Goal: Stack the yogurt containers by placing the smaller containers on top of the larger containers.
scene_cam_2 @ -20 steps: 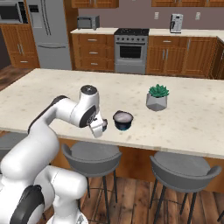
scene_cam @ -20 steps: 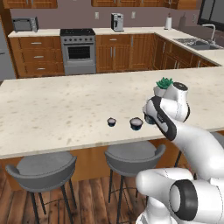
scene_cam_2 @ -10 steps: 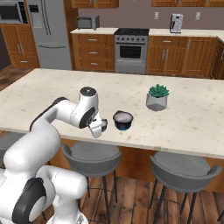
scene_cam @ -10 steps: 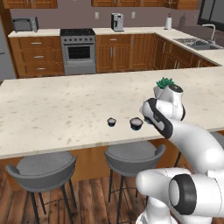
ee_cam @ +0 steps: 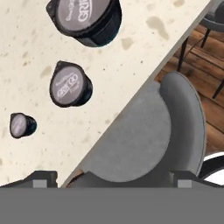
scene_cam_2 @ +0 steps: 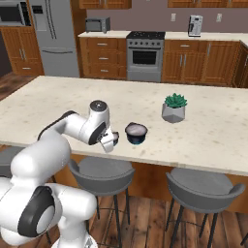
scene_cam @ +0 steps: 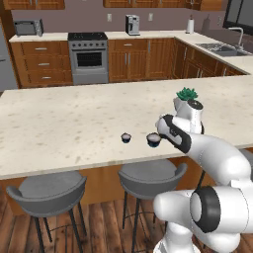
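Three dark yogurt containers with pale tops stand in a row near the counter's front edge. In the hand view the widest (ee_cam: pixel 85 19) is at the top, the mid-sized one (ee_cam: pixel 70 84) below it and the tiniest (ee_cam: pixel 22 125) at the lower left. The tiniest (scene_cam: pixel 126 138) and the mid-sized (scene_cam: pixel 153 140) also appear in the left base view. The right base view has the widest (scene_cam_2: pixel 136 133), with the mid-sized (scene_cam_2: pixel 116 140) half hidden behind my hand. My gripper (ee_cam: pixel 113 179) (scene_cam: pixel 164 134) (scene_cam_2: pixel 109 144) hangs open over the counter's edge, just in front of the mid-sized cup, holding nothing.
A green potted plant (scene_cam_2: pixel 174 107) (scene_cam: pixel 185 96) stands behind the cups, to the right. Grey bar stools (ee_cam: pixel 144 131) (scene_cam: pixel 150 173) (scene_cam_2: pixel 99 169) sit below the counter's front edge. The pale counter (scene_cam: pixel 74 113) runs wide to the left.
The hand has drifted slightly towards the cups and a little lower. The jaws stay open and the three cups have not moved.
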